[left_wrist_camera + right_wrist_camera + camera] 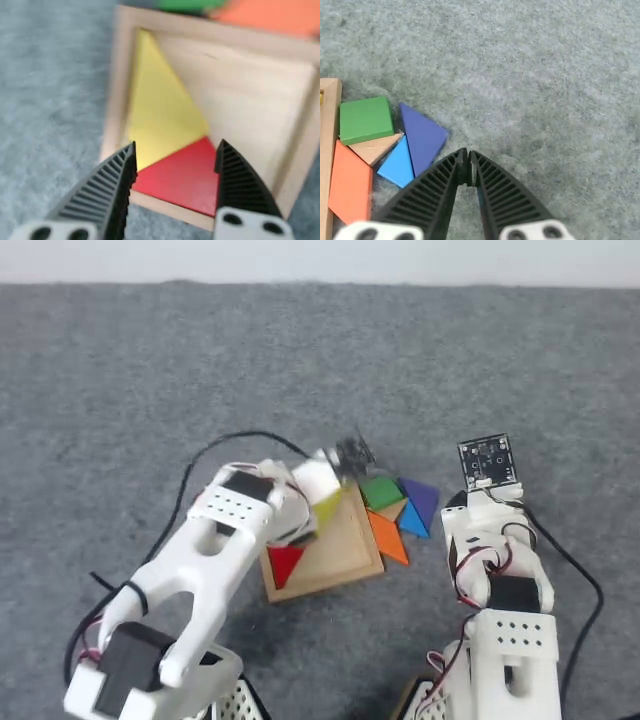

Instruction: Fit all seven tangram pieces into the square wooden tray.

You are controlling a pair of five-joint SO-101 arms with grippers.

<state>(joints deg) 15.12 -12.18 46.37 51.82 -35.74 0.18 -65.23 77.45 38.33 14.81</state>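
Two pieces (160,110) line two adjoining tray (116,90) edges, rest bare; left claw (177,144) open, right claw (468,152) closed.

A mottled grey felt-like fabric covering (150,370) is spreading across most of what the high view takes in, and its short, fuzzy nap is showing up close in both wrist views. At the far side a plain pale off-white band (320,260) is running straight along the covering's border; whether it is a wall or a bare surface cannot be told. Soft, even light is falling on the fabric, leaving only faint, blurred shadows.
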